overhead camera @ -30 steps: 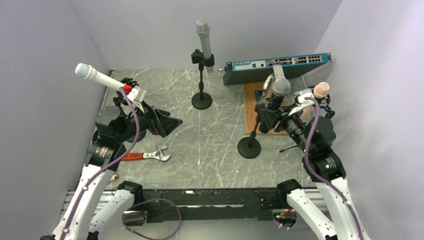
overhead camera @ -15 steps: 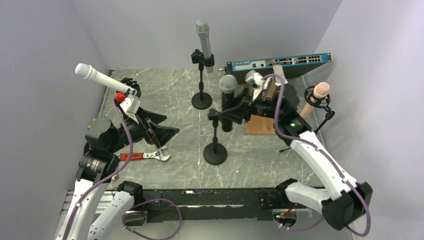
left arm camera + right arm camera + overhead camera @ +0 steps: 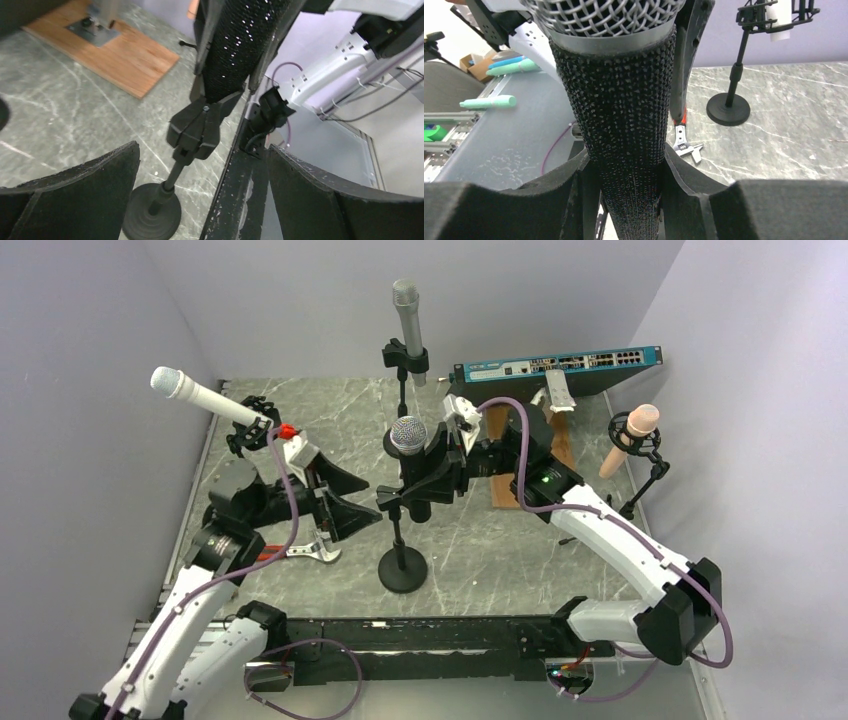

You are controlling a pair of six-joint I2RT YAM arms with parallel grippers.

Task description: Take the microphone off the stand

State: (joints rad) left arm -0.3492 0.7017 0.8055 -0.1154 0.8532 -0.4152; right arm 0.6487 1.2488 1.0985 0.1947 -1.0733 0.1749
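So the right arm was reaching way over from its base, elbow out to the right and forearm stretched leftward over the middle of the desk (image 3: 470,540). The right end effector (image 3: 425,480) was clamped on the microphone (image 3: 408,436) — in the wrist view both pads (image 3: 569,195) pressed tight against the barrel, a little below the grille. The left arm was bent up from its own corner and pointed toward the same spot. The left end effector (image 3: 372,498) was spread wide with nothing in it, near the stand (image 3: 402,572) but not touching it. The microphone was a black handheld one with a rough, speckled-looking barrel, a silver band and a rounded silver mesh head, standing about upright with the head on top. Its lower end sat in the black clip at the top of the stand, so it wasn't out yet. The stand was a thin black pole on a round base, toward the near edge of the desk, roughly centre, between the two arms — I couldn't tell whether the base was flat on the marble or slightly lifted. A wrench (image 3: 310,550) with a red handle lay just left of the base, under the left arm.
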